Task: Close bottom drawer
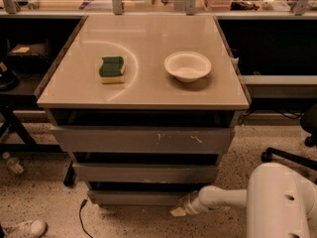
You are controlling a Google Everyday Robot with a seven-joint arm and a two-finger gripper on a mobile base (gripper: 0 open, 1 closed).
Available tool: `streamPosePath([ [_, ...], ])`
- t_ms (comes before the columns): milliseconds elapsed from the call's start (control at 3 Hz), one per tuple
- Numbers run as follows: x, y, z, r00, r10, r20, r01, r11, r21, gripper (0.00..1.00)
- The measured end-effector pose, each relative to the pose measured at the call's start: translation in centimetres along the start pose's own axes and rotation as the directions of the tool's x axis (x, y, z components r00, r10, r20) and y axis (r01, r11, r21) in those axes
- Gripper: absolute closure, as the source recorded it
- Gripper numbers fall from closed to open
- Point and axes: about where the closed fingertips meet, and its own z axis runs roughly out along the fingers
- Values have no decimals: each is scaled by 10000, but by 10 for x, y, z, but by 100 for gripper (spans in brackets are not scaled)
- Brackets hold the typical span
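A robotics lab: cluttered far shelf (pixel 148 4), cable (pixel 81 214) on the speckled floor (pixel 39 197), and a white robot arm (pixel 223 198) with its gripper (pixel 179 210) low at the counter's (pixel 148 88) bottom drawer (pixel 133 197)

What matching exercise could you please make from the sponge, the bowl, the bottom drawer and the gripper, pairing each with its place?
Things: 1 sponge; 2 bowl; 3 bottom drawer; 4 gripper.
Places: A at the bottom drawer's front, right end; B left on the tabletop; C lowest of three, under the tabletop; D right on the tabletop.
Pairs: 1-B; 2-D; 3-C; 4-A.
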Motion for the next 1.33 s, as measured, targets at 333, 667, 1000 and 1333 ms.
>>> streamPosePath([
  [333,0,0,0,10000,0,0,0,10000,-2,0],
  [667,0,0,0,10000,0,-1,0,10000,-2,0],
  [1000,0,4,1,10000,0,-1,0,10000,-2,0],
  [1333,0,6,2,10000,2,-1,-2,10000,-1,0],
])
